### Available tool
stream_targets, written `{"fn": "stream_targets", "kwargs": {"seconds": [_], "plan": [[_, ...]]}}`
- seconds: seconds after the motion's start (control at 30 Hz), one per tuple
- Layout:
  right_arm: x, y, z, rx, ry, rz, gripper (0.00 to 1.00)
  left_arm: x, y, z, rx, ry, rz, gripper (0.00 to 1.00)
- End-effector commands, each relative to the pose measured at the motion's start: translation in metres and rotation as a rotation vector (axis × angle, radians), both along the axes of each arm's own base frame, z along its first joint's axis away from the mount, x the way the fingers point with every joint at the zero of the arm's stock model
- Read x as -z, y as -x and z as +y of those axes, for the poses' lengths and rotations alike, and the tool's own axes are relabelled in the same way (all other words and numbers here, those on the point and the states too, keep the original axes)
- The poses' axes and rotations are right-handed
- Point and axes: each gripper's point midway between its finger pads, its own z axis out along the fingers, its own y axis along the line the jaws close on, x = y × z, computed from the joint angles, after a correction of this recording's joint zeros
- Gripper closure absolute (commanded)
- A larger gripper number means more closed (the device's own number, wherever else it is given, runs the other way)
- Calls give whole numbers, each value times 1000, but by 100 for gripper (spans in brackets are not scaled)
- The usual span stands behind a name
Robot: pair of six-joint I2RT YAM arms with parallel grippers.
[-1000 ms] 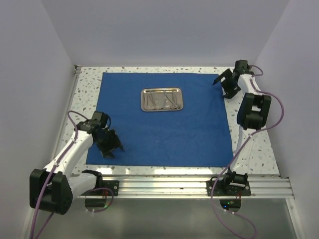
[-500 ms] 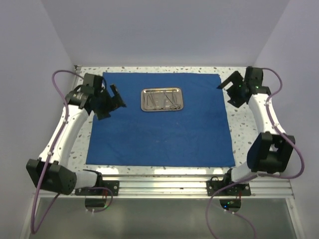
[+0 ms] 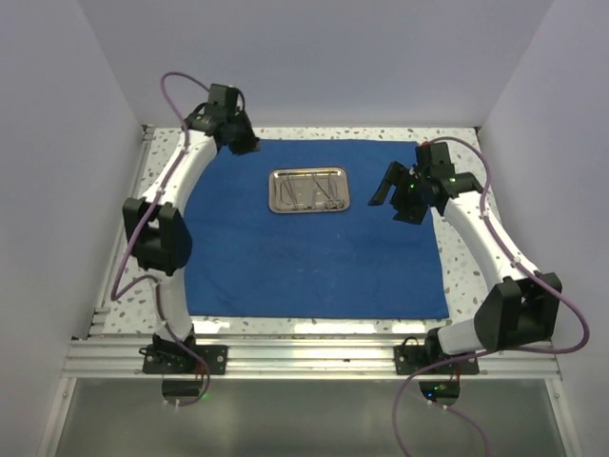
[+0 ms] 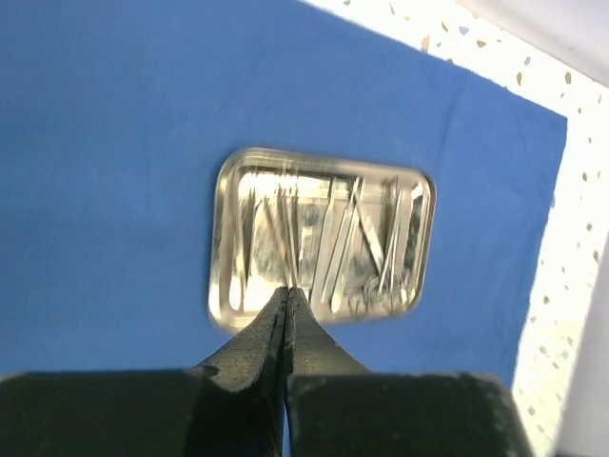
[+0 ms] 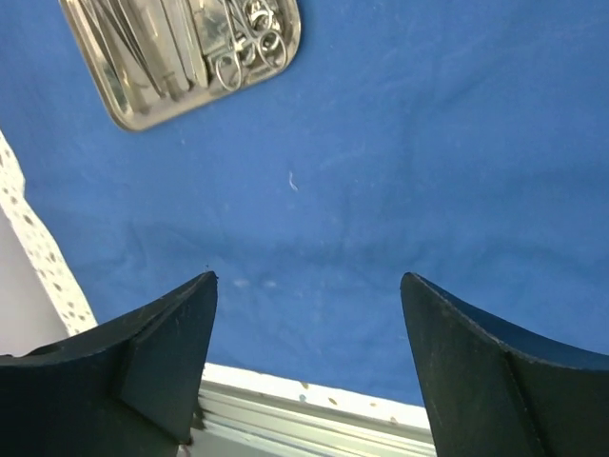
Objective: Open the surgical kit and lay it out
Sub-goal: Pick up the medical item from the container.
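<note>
The royal-blue cloth wrap point(image 3: 304, 271) is lying flat across mid-frame, carrying the steel tray point(image 3: 309, 189) of thin instruments point(image 4: 333, 238) at upper centre. The left gripper point(image 3: 245, 145), fingers pressed together on nothing, is hovering at upper left; the right gripper point(image 3: 392, 198), fingers spread, is hanging right of the tray. The tray is looking rigid and slick, probably best pinched at its rim.

Right gripper point(image 5: 307, 277) hangs wide open above the blue cloth point(image 5: 409, 162); steel tray point(image 5: 141, 120) with instruments point(image 5: 238, 52) sits upper left.
</note>
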Motion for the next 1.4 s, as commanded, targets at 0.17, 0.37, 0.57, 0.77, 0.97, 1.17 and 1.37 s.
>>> {"fn": "stream_targets", "kwargs": {"seconds": [0.17, 0.37, 0.57, 0.77, 0.97, 1.17, 1.37], "plan": [[-25, 48, -14, -149, 78, -19, 32, 75, -24, -46, 43, -228, 83, 78], [3, 61, -21, -200, 131, 51, 30, 100, -19, -82, 92, -308, 84, 38], [11, 60, -19, -206, 126, 77, 30, 108, -25, -115, 128, -315, 39, 44], [11, 46, -23, -166, 149, 75, 31, 105, -42, -122, 124, -311, -27, 50], [6, 43, -32, -168, 204, 79, 32, 128, -42, -124, 152, -317, 8, 55], [12, 45, -33, -166, 205, 98, 33, 154, -26, -125, 189, -351, 67, 61], [19, 51, -35, -173, 213, 110, 34, 180, -2, -129, 235, -380, 133, 64]]}}
